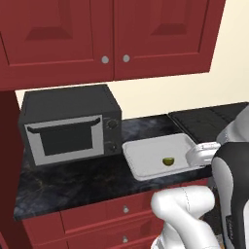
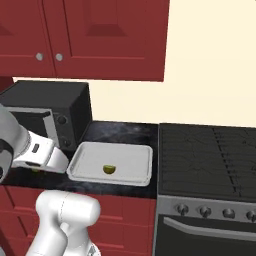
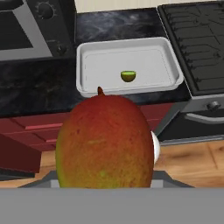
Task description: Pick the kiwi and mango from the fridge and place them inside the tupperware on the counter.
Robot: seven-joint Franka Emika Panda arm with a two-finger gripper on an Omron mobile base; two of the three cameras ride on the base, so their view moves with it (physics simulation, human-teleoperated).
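black counter (image 1: 73, 185), microwave (image 1: 70, 124), tupperware (image 1: 146, 158)

A dark grey microwave (image 1: 70, 124) stands against the cream wall (image 2: 210, 60), its window door framed in pale grey and two round knobs (image 1: 112, 134) stacked on its right side. Dark red upper cabinets (image 1: 107, 36) with small silver knobs hang above it. To the right sits a black stove (image 2: 207, 155) with a row of dials (image 2: 217, 212) along its front. Wooden floor (image 3: 192, 159) shows below.
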